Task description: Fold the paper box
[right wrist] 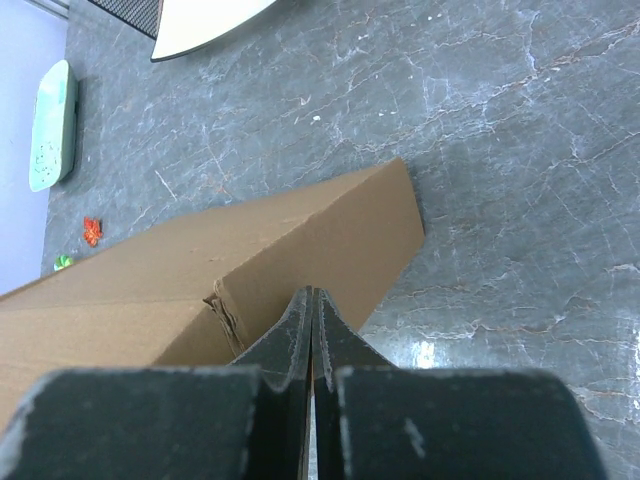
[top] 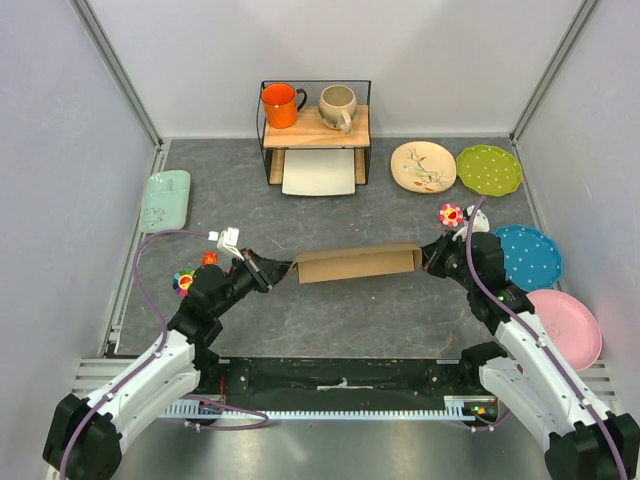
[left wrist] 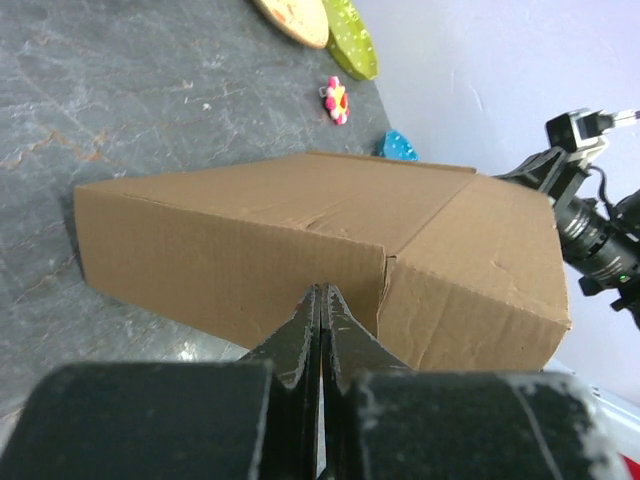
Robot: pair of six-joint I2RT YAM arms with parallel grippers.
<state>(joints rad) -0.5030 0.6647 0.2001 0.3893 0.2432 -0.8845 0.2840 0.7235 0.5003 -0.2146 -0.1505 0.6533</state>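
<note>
Both ends of the paper box (top: 357, 263) are met by a gripper. The left gripper (top: 283, 268) is clenched, its tips pressed to the box's left end at a flap seam, and the right gripper (top: 426, 258) is clenched against the right end. Neither wrist view shows cardboard between the fingers. The brown box lies near the middle of the desk (top: 350, 320), in front of the wire shelf (top: 310, 137).
</note>
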